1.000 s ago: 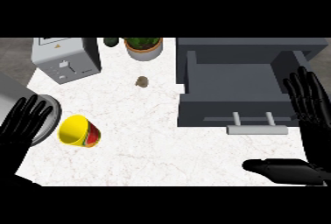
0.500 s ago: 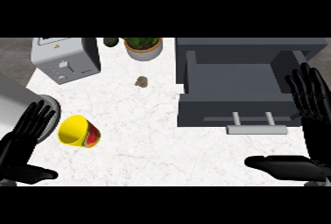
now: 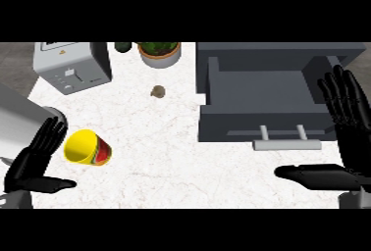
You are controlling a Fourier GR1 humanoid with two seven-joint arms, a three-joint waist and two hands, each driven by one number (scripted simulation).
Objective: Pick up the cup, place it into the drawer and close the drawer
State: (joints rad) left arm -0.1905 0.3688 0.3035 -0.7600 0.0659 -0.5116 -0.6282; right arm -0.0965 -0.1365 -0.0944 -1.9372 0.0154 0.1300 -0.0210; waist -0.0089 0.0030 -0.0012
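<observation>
White marble table: the yellow cup (image 3: pixel 87 148) stands upright beside the left hand (image 3: pixel 35 162), fingers straight, holding nothing. Curl round its wall before lifting toward the open drawer (image 3: pixel 264 93); the right hand (image 3: pixel 346 110) rests flat.

no readable text, brand or number anywhere, only a small orange-yellow mark and faint, illegible lines on top of the toaster (image 3: pixel 72 66), too small to make out, and a red patch without lettering on the cup (image 3: pixel 87 148).
</observation>
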